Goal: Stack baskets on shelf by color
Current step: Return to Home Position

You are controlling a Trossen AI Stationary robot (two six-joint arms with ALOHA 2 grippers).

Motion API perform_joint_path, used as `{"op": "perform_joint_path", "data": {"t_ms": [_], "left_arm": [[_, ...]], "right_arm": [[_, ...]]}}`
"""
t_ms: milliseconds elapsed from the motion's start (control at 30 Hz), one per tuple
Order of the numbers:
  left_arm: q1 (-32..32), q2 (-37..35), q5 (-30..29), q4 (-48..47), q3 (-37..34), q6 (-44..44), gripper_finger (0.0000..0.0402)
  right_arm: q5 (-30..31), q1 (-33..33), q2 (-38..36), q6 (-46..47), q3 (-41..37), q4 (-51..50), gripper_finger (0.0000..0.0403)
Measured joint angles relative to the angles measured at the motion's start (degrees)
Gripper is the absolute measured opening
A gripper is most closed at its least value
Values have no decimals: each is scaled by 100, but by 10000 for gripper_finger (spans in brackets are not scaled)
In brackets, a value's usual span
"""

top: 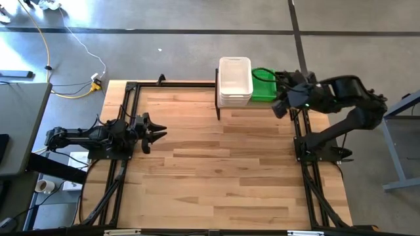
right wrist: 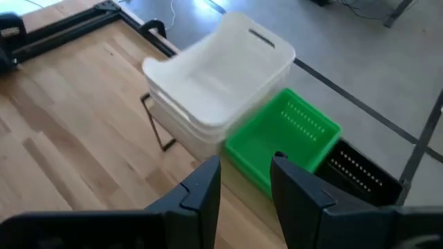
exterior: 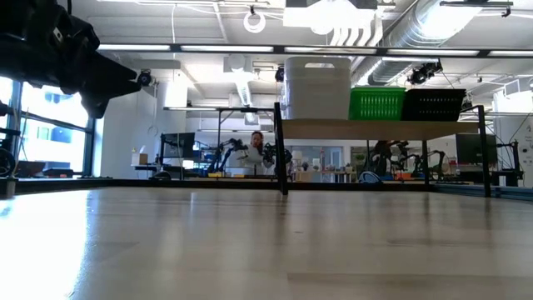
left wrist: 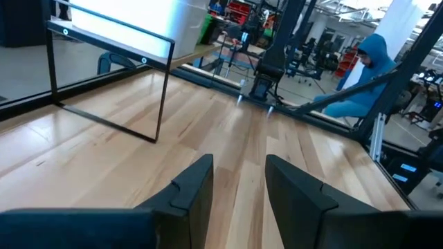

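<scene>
Three colour-sorted stacks of small plastic baskets sit side by side on the shelf [exterior: 375,127], a narrow light-wood plank on black metal legs. It stands at the far edge of the big wooden table [top: 216,177], toward the far right corner. The white solid-walled stack [top: 235,82] fills the shelf's left end and rises tallest, and the right wrist camera shows its nested rims in layers. The bright green mesh stack [exterior: 376,103] touches it in the middle of the plank. The black mesh stack [exterior: 433,104] takes the right end, hard against the green. I can't count the green and black layers from here.

Every basket I can spot is on that plank, each with its own colour, so the sorting and stacking looks finished to me. What seems left is only for the arms to go to rest.

The right gripper [right wrist: 244,162] hangs above the shelf's right end, over the green and black stacks, its fingers a narrow gap apart and gripping nothing. The left gripper [left wrist: 239,162] waits low by the table's left edge, pointing inward, its fingers likewise slightly parted and empty.
</scene>
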Motion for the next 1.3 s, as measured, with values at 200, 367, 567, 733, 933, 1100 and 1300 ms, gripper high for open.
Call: {"op": "perform_joint_path", "data": {"t_ms": [200, 367, 567, 733, 933, 1100, 1300], "left_arm": [[0, -1, 2, 0, 0, 0, 122], [0, -2, 2, 0, 0, 0, 122], [2, -1, 2, -2, 0, 0, 122], [1, -3, 2, -2, 0, 0, 122], [2, -2, 2, -2, 0, 0, 122], [2, -3, 2, -2, 0, 0, 122], [2, -1, 2, -2, 0, 0, 122]], "right_arm": [[-35, 234, -1315, -115, -1808, 986, 112], [-339, 372, -2396, -599, -3256, 2058, 112], [-806, 439, -3489, -1345, -4541, 3417, 112], [-1338, 437, -4227, -1908, -5340, 4249, 112], [-1450, 437, -4938, -2307, -6238, 5040, 112], [-1687, 437, -5446, -2573, -7082, 5810, 112], [-2129, 437, -5896, -2873, -7908, 6755, 112]]}}
